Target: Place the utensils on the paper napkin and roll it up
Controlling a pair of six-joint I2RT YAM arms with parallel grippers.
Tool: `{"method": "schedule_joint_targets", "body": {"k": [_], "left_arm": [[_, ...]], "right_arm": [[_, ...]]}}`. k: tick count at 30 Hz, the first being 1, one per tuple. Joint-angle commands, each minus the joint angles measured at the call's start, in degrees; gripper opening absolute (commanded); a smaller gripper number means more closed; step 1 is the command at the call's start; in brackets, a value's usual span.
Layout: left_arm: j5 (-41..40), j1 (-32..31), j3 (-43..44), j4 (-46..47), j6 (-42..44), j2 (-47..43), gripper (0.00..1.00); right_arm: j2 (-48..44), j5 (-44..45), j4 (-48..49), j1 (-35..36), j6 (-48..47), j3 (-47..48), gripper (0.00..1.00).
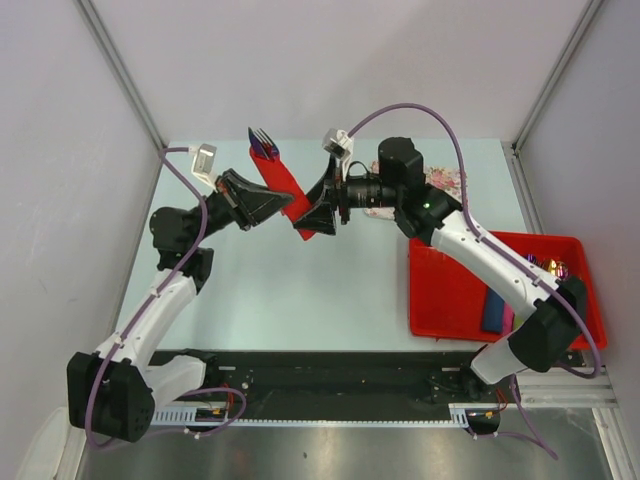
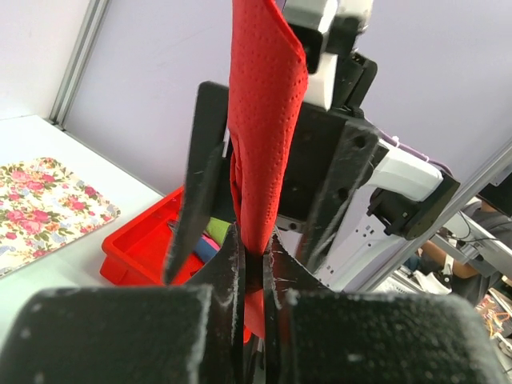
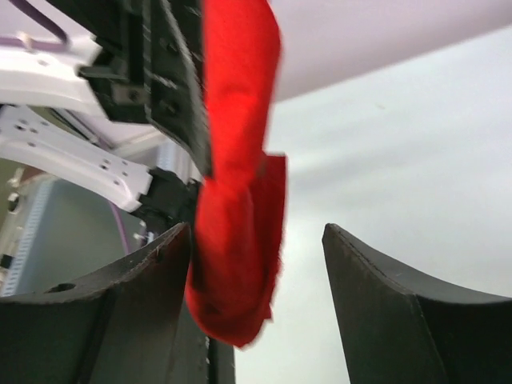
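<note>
The red paper napkin [image 1: 285, 190] is rolled round the utensils and held slanted in the air over the table's far middle. Dark purple fork tines [image 1: 262, 139] stick out of its upper end; other dark pieces stick out beside them. My left gripper [image 1: 280, 203] is shut on the roll's middle; in the left wrist view the roll [image 2: 264, 120] rises from between its pads [image 2: 232, 264]. My right gripper [image 1: 312, 215] is open, its fingers [image 3: 144, 304] on either side of the roll's lower end [image 3: 236, 240], which lies against the left one.
A red tray [image 1: 450, 300] at the right holds blue [image 1: 493, 310] and pink rolls and shiny cutlery [image 1: 550, 267]. A floral mat [image 1: 445, 180] lies at the far right, partly under the right arm. Grey walls enclose the table.
</note>
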Motion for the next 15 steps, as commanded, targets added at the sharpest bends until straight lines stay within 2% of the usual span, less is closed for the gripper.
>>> {"method": "schedule_joint_targets", "body": {"k": [1,8,15], "left_arm": [[-2.5,0.4,3.1,3.4,-0.4,0.0,0.0],[-3.5,0.4,3.4,3.0,1.0,1.2,0.0],[-4.6,0.4,4.1,0.7,2.8,1.5,0.0]], "right_arm": [[-4.4,7.0,-9.1,0.0,-8.5,1.9,0.72],[-5.2,9.0,-11.8,1.3,-11.6,1.8,0.67],[-6.4,22.0,-15.2,6.7,-19.4,1.7,0.66]]}}
